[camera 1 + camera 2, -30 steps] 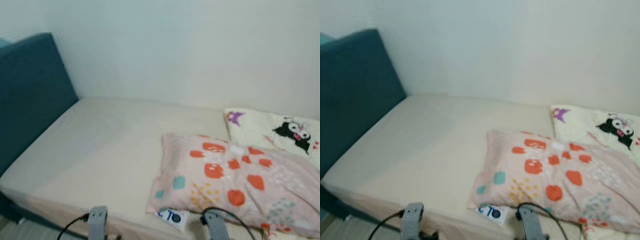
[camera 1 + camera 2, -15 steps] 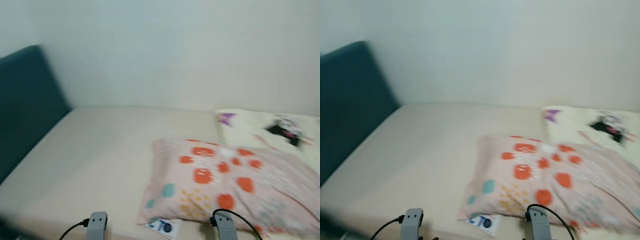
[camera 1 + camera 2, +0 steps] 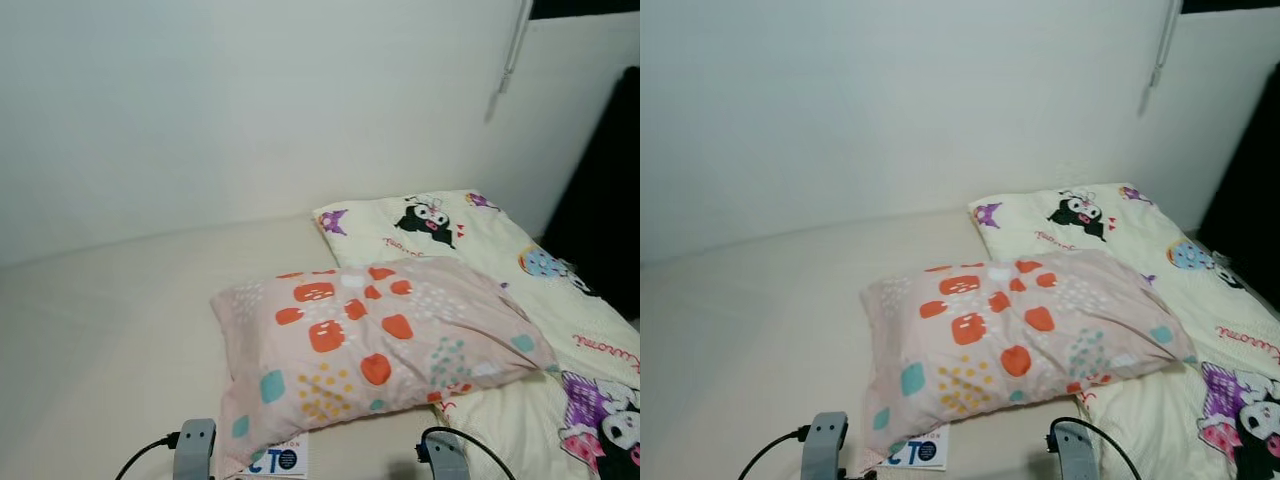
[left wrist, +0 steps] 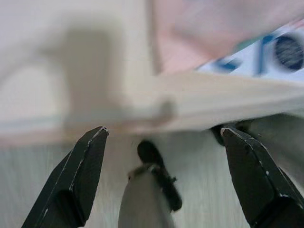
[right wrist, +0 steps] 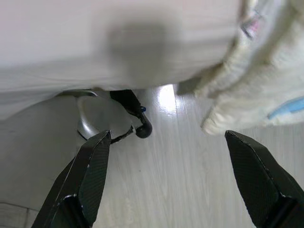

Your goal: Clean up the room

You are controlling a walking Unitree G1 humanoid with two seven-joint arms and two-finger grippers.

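Pink cotton dotted with orange, teal and yellow patches covers the pillow [image 3: 365, 345] we see lying on the cream bed [image 3: 110, 320], its far corner resting on a cream blanket [image 3: 480, 235] printed with black-and-purple cartoon figures; a white label [image 3: 275, 461] with blue letters reading "CTO" pokes out beneath the pillow's near edge; red script on the blanket at the right is too small for us to read; our wrist views add what the head views lack: the left gripper [image 4: 164, 142] hangs with fingers spread wide by the bed's edge, the same label blurred ahead; the right gripper [image 5: 166, 142], fingers likewise wide apart, looks down at pale wood floor [image 5: 190, 190] and the blanket's hanging hem.
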